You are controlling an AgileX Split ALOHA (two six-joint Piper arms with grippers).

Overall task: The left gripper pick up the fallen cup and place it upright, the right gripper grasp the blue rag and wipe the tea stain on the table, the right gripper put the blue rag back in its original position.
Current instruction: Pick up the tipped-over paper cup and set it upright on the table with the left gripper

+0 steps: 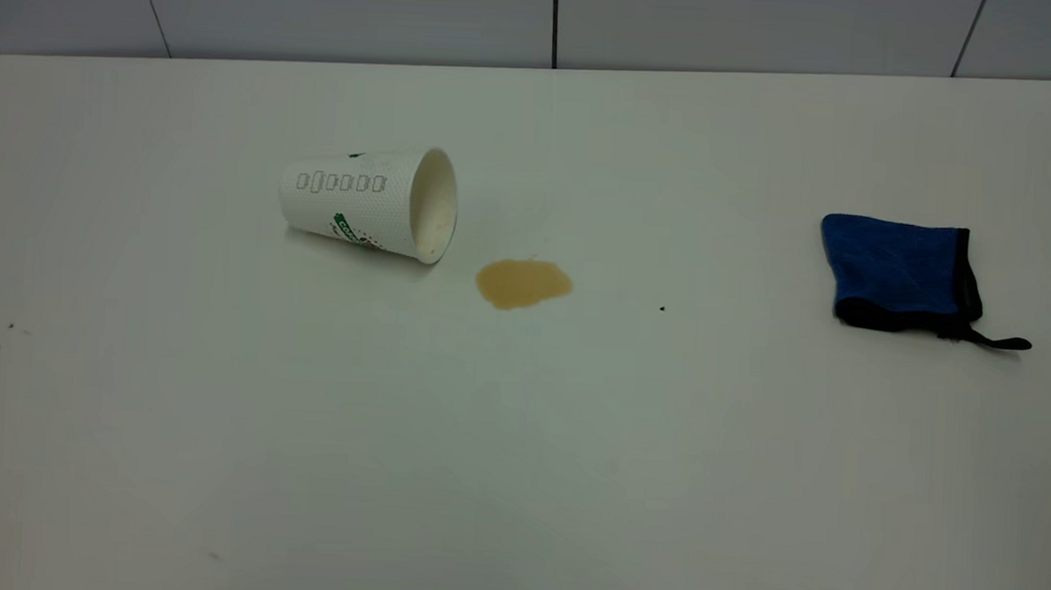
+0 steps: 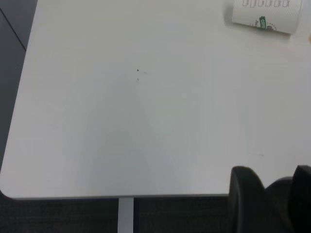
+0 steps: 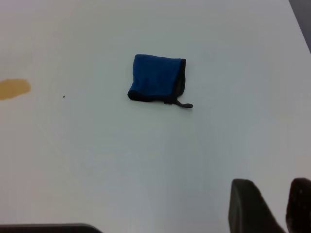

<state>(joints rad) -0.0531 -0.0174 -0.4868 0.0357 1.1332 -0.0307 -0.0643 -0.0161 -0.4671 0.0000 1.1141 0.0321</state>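
Note:
The cup (image 1: 365, 201) lies on its side left of centre on the table (image 1: 518, 472), with its mouth facing right. The tea stain (image 1: 523, 282) is a tan puddle just in front of and to the right of the mouth. The blue rag (image 1: 899, 271) lies folded at the right, its black loop tail pointing right. Neither arm shows in the exterior view. My left gripper (image 2: 274, 187) hangs by the table's near edge, far from the cup (image 2: 265, 14), part open and empty. My right gripper (image 3: 272, 187) is well short of the rag (image 3: 156, 78) and the stain (image 3: 13, 89), part open and empty.
A tiny dark speck (image 1: 662, 308) lies between the stain and the rag, and a few specks (image 1: 10, 327) lie at the far left. A rounded table corner (image 2: 7, 187) and dark floor show in the left wrist view. A tiled wall (image 1: 555, 21) runs behind the table.

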